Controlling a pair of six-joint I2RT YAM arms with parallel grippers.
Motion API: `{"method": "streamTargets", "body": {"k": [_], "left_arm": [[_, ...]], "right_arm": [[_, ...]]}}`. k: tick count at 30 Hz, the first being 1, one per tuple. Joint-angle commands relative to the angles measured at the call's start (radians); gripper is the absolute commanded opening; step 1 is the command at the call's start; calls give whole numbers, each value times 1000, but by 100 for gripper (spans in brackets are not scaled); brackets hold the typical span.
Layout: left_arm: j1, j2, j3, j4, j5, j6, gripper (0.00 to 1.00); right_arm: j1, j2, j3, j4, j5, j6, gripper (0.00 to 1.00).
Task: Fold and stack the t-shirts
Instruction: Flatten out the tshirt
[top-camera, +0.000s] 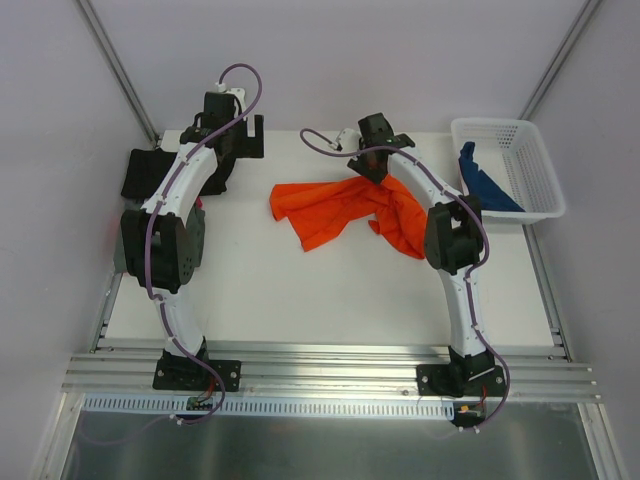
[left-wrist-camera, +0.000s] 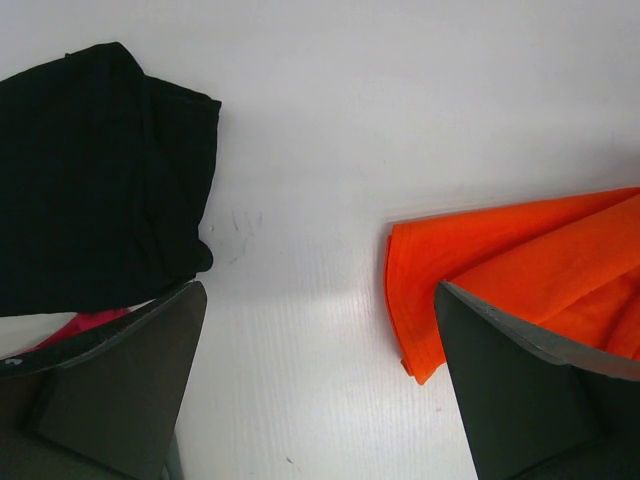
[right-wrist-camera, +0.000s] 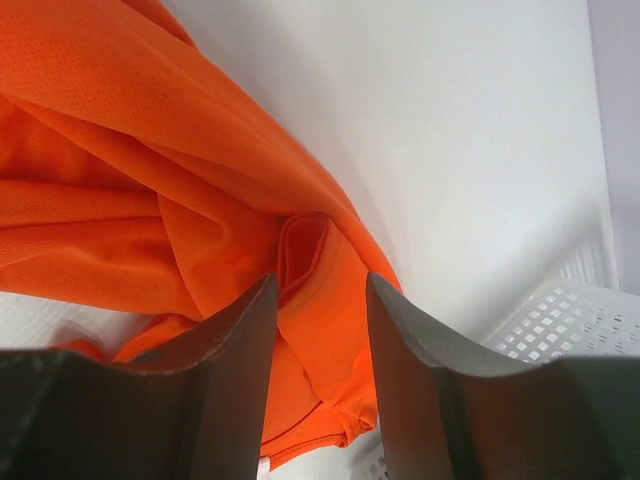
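Observation:
A bright orange-red t-shirt (top-camera: 340, 208) lies crumpled mid-table. My right gripper (top-camera: 372, 172) hovers low over its far edge; in the right wrist view its jaws (right-wrist-camera: 320, 285) are partly apart, with a raised fold of the orange cloth (right-wrist-camera: 150, 150) between the fingertips. My left gripper (top-camera: 240, 150) is wide open and empty over bare table (left-wrist-camera: 320, 300), between a folded black t-shirt (left-wrist-camera: 90, 170) on the left and the orange shirt's corner (left-wrist-camera: 430, 290) on the right. The black shirt (top-camera: 150, 172) lies at the far left. A blue t-shirt (top-camera: 485, 182) lies in the basket.
A white mesh basket (top-camera: 520, 135) stands at the far right edge and shows in the right wrist view (right-wrist-camera: 560, 320). A bit of pink (left-wrist-camera: 85, 322) peeks out beneath the black shirt. Grey walls close in the far and side edges.

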Motion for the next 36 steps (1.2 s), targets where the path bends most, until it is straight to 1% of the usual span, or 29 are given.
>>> {"method": "streamTargets", "body": {"k": [1,8,18,22,25,29,30,34,36], "left_arm": [[3,-40,22,15,2,-14,99],[4,-31,36,15,15,-24,99],[4,-26,40,17,21,-30,99],[4,-26,39,15,21,-32,99],[4,-25,34,17,21,-33,99],[4,-25,33,15,22,-34,99],[4,-25,33,15,22,-34,99],[3,-22,30,15,25,-32,99],[3,-19,24,15,25,-27,99]], "right_arm": [[5,-45,-28,-34,15,-7,44],[8,-65,-59,-71,0,11,43],[16,-60,-62,-60,18,1,43],[17,-55,-51,-45,26,1,40],[16,-52,-45,-37,35,-5,34],[17,-55,-43,-21,50,-2,3],[16,-57,-43,-19,52,-2,1],[16,-75,-23,-8,84,-16,1],[14,-109,-14,-7,101,-30,1]]}}
